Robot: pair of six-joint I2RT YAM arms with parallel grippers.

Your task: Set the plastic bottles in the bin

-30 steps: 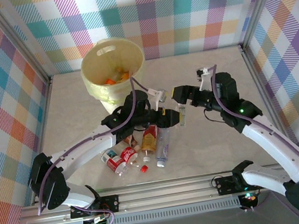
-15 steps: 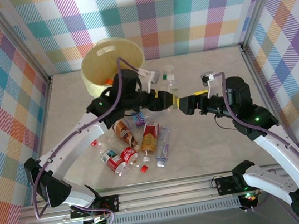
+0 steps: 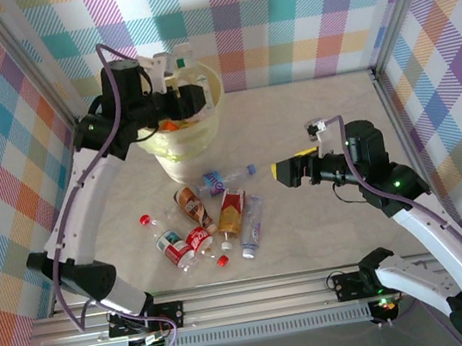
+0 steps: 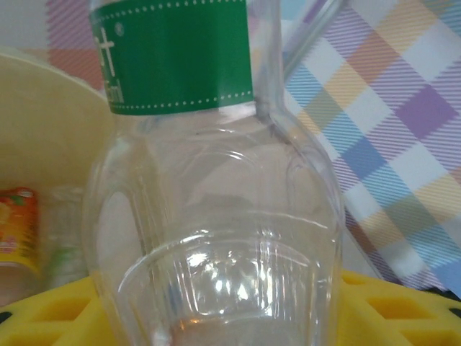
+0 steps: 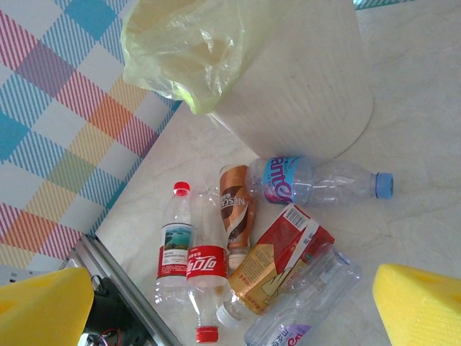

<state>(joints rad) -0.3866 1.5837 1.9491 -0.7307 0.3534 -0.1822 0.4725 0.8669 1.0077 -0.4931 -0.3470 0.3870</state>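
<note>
**While a green-label bottle (image 4: 216, 180) hangs over the bin (image 3: 184, 164), six more wait on the counter (image 3: 318, 116)**

Closed on its clear lower body, the left fingers (image 4: 392, 306) hold that bottle above the bin's mouth. The right fingers (image 5: 421, 306) gape wide and empty towards the other bottles (image 5: 205, 277), which lie in a loose cluster just beside the bin. A blue-label bottle (image 5: 317, 180) lies nearest its wall. Empty and thin-walled, they look light, slick and easily crushed, so a hold across the labelled middle seems safest. Where the left fingers meet the plastic is cut off, and the bin's contents are mostly hidden.

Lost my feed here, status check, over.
Left claw shut on green-label bottle above bin. Right claw open, empty, over table. Six bottles on table. Nothing blocking.
</note>
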